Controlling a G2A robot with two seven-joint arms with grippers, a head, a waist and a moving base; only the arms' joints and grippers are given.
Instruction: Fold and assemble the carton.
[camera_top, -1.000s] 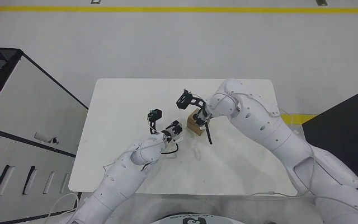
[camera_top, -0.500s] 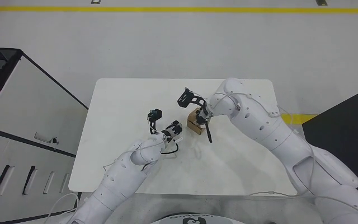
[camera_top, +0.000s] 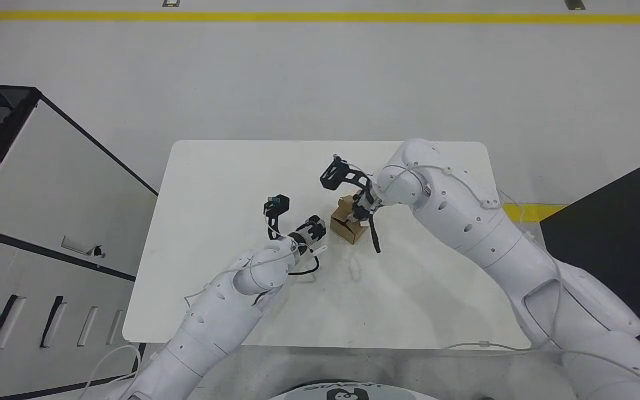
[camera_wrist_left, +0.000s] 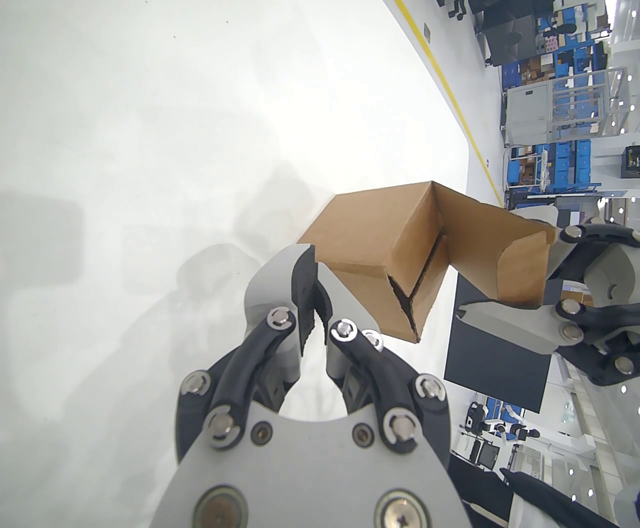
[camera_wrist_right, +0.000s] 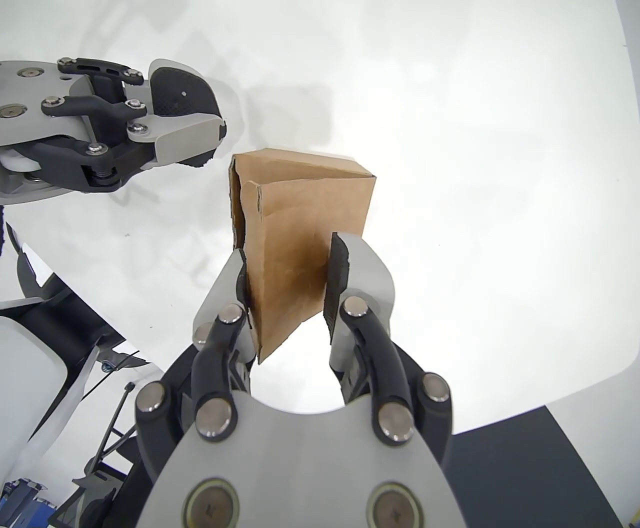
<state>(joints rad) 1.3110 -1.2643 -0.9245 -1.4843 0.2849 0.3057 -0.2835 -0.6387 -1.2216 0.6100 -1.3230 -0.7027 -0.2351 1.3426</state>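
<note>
Squarely between right fingers (camera_wrist_right: 336, 280), the carton (camera_wrist_right: 310, 215).

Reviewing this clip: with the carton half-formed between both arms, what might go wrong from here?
1. The right end effector is part open around the brown cardboard carton's flap, not gripping it; a push may twist it away.
2. The shut left end effector sits at the carton's corner, so pressing there may crush the corner rather than close the gaping seam.
</note>
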